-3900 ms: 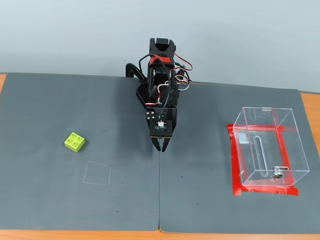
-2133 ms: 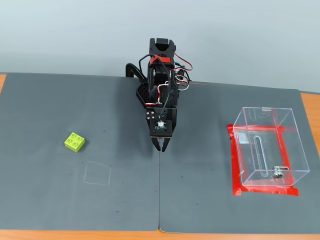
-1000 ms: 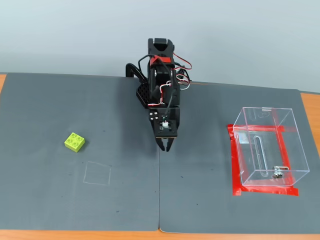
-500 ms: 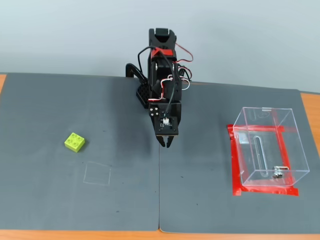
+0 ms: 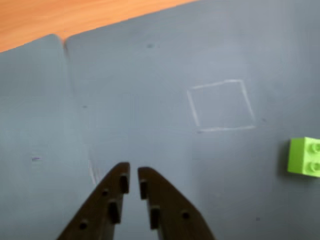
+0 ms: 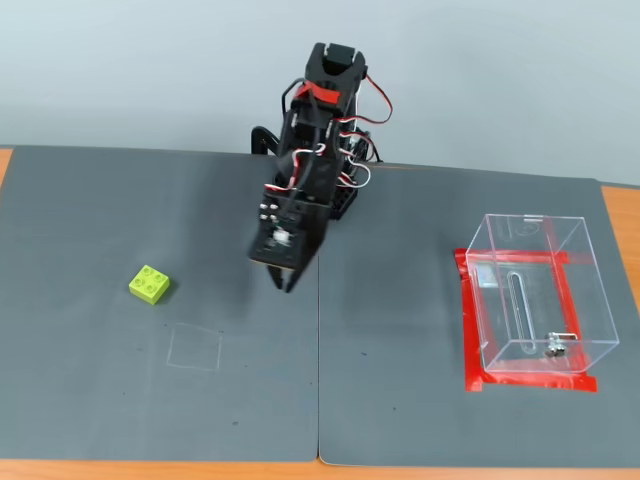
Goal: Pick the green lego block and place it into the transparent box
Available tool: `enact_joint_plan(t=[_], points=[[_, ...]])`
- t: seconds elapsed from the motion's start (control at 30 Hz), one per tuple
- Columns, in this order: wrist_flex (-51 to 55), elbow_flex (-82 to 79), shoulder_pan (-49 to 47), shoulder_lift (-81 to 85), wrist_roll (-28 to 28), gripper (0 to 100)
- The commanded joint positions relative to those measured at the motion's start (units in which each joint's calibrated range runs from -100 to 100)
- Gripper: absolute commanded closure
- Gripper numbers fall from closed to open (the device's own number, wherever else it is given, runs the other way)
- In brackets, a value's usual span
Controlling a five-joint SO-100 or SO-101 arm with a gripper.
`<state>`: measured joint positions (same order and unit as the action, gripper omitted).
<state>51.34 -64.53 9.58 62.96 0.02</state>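
Swinging leftward since half a second ago, the arm now carries its end effector left of the mat seam in the fixed view, its two fingers nearly together with only a thin slit between them and nothing held. The green lego block lies on the grey mat well to the left of the end effector, just beyond a chalk square; in the wrist view it shows at the right edge. Far right on the surface, the transparent box stands on its red tape outline.
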Motion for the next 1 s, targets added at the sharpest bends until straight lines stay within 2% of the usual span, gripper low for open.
enact_joint_plan(t=[0.0,0.43,0.57,0.8,0.97], points=[[-0.2,2.7,6.0,-2.0,0.2,98],[0.2,7.8,29.6,-17.7,0.2,97],[0.1,13.0,32.5,-23.8,0.9,97],[0.1,23.6,34.2,-34.1,5.9,96],[-0.6,28.5,34.2,-39.5,10.6,84]])
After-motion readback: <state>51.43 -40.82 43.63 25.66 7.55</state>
